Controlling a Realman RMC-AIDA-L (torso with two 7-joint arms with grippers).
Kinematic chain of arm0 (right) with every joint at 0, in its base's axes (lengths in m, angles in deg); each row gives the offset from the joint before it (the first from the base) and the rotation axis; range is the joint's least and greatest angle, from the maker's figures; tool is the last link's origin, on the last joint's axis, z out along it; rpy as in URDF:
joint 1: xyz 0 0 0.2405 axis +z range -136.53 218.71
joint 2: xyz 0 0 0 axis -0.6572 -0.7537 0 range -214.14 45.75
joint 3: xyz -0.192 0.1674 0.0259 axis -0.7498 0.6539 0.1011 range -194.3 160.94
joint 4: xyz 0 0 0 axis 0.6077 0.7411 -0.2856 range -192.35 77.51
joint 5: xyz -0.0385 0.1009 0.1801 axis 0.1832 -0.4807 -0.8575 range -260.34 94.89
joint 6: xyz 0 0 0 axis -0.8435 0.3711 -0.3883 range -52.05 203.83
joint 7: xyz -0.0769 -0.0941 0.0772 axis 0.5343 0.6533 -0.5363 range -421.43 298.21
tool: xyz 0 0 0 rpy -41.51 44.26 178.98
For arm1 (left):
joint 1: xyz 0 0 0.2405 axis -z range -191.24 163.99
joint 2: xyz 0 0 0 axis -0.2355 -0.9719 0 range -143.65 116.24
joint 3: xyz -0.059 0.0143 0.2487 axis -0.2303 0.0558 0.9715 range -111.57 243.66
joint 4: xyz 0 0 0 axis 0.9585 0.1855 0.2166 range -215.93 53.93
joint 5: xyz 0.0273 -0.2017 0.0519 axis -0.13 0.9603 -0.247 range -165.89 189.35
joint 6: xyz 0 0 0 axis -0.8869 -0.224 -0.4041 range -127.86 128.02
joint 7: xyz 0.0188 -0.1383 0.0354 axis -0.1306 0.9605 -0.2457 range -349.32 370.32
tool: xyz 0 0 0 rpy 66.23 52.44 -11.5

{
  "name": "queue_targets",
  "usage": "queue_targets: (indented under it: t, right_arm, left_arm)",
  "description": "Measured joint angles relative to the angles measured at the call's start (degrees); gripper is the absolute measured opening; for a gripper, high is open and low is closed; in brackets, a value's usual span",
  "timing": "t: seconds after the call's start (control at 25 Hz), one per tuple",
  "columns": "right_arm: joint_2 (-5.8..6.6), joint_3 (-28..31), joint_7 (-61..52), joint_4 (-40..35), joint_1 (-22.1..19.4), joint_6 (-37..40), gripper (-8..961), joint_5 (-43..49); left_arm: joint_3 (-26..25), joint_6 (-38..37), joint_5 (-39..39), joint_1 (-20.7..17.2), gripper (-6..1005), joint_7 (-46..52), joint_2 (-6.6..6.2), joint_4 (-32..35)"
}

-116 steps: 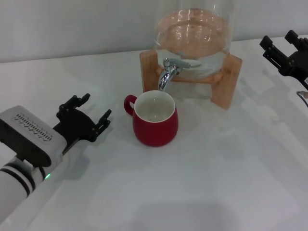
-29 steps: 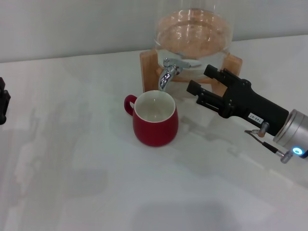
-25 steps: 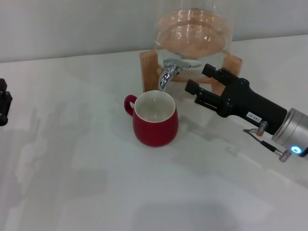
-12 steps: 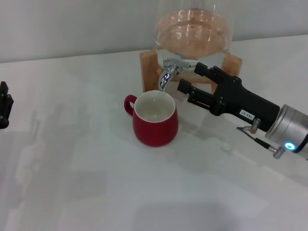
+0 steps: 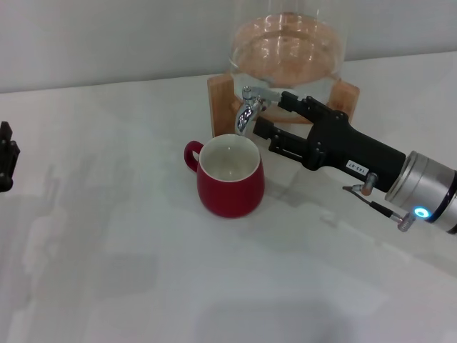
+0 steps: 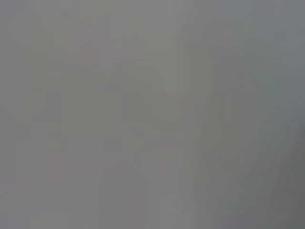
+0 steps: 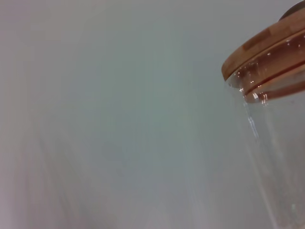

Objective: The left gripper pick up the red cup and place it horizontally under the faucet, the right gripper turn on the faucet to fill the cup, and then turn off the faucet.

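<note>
At the far left edge only a sliver of the black jointed left gripper (image 5: 6, 155) shows, so I cannot tell how its claw stands. The glossy dark-red ceramic cup (image 5: 230, 176) sits upright on the white table (image 5: 143, 271), beneath the small chrome faucet (image 5: 249, 108) of the clear glass jar (image 5: 287, 50) on a wooden stand (image 5: 223, 103). The black two-fingered right gripper (image 5: 274, 114) hangs spread apart beside the faucet.

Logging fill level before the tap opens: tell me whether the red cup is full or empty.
Empty. The red cup stands upright under the faucet, its white inside bare and dry to the bottom, with no water running from the spout.
</note>
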Motion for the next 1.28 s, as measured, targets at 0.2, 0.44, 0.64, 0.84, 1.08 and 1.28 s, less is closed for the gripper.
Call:
queue_targets:
  t: [0.2, 0.44, 0.64, 0.84, 1.08, 1.28]
  right_arm:
    - [0.01, -0.4, -0.4, -0.2, 0.1, 0.0, 851, 0.0]
    - [0.00, -0.9, -0.5, -0.5, 0.1, 0.0, 852, 0.0]
    - [0.00, -1.5, -0.6, -0.6, 0.4, 0.0, 852, 0.0]
    - [-0.10, -2.3, -0.6, -0.8, 0.6, 0.0, 851, 0.0]
    - [-0.26, -3.2, -0.7, -1.4, 0.6, 0.0, 850, 0.0]
    - [-0.28, -3.9, -1.1, -1.9, 0.4, 0.0, 850, 0.0]
  left_arm:
    - [0.0, 0.0, 0.1, 0.0, 672, 0.0, 0.00, -0.1]
    - [0.0, 0.0, 0.1, 0.1, 672, 0.0, 0.00, -0.1]
    - [0.0, 0.0, 0.1, 0.1, 671, 0.0, 0.00, -0.1]
    - [0.0, 0.0, 0.0, 0.0, 671, 0.0, -0.03, -0.1]
    - [0.0, 0.0, -0.1, 0.0, 671, 0.0, -0.08, -0.1]
    - [0.0, 0.0, -0.1, 0.0, 671, 0.0, -0.09, -0.1]
